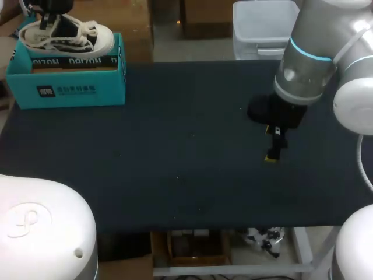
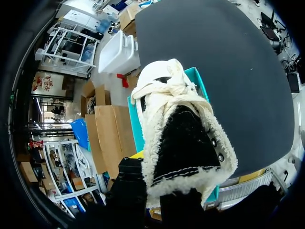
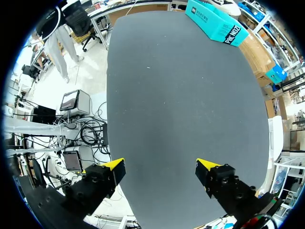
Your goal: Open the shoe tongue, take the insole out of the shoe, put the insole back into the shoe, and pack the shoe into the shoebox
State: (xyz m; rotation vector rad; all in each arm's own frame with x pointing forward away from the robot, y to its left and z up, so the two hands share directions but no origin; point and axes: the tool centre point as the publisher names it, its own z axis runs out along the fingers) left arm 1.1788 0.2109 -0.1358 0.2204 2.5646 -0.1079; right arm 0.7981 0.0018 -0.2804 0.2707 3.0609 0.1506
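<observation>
Our dark table (image 1: 175, 146) carries the teal shoebox (image 1: 70, 87) at its far left corner. The fleece-lined shoe (image 1: 64, 35) sits at the box's open top, toe pointing right. Our left gripper (image 2: 157, 193) pinches the shoe's heel end. Our right gripper (image 3: 159, 167) hangs above the table's right side, fingers spread.

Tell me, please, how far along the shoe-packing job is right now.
It is nearly finished. Done, apparently: no insole lies on the table, so those steps look complete, though the shoe's inside is hidden. In hand: the left gripper holds the shoe by its heel end at the top of the shoebox. Left: settle it inside and release. The right gripper is open and empty.
</observation>
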